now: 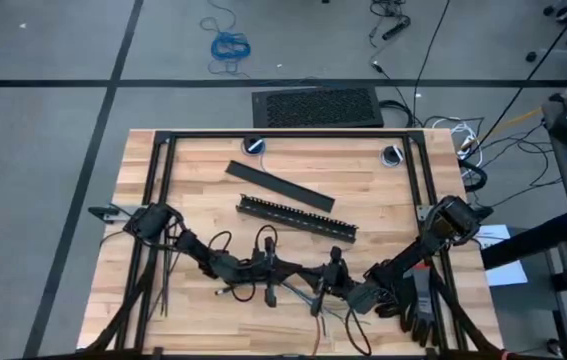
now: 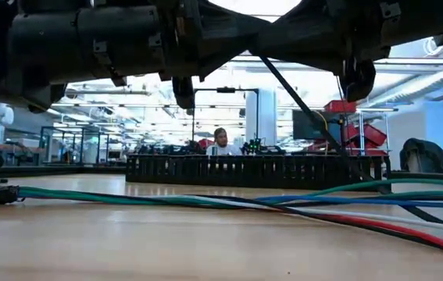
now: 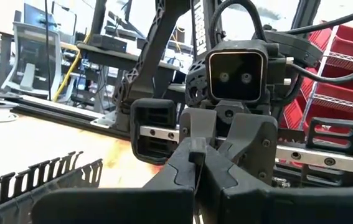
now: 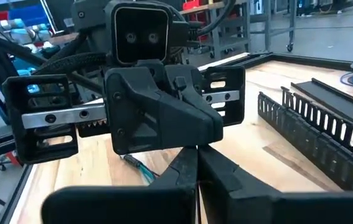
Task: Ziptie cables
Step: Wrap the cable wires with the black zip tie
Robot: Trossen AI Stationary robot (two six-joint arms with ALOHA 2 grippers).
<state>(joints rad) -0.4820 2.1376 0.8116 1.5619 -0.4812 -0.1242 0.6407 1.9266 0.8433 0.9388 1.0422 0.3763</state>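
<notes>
Cables [image 2: 205, 201] nearest on table; left gripper [image 4: 192, 152] closed | right gripper [image 3: 196, 163] closed

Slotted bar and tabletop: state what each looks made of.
Slotted bar: likely moulded plastic, matt black; thin, evenly cut comb-like fingers show in the right wrist view. Tabletop: wood, pale and smooth, apparently butcher-block; narrow jointed strips with grain show.

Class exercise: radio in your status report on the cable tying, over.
Left gripper, right gripper shut, tip to tip. Cables loose below, black tie running down to them from the tips. Slotted bar behind, clear.
</notes>
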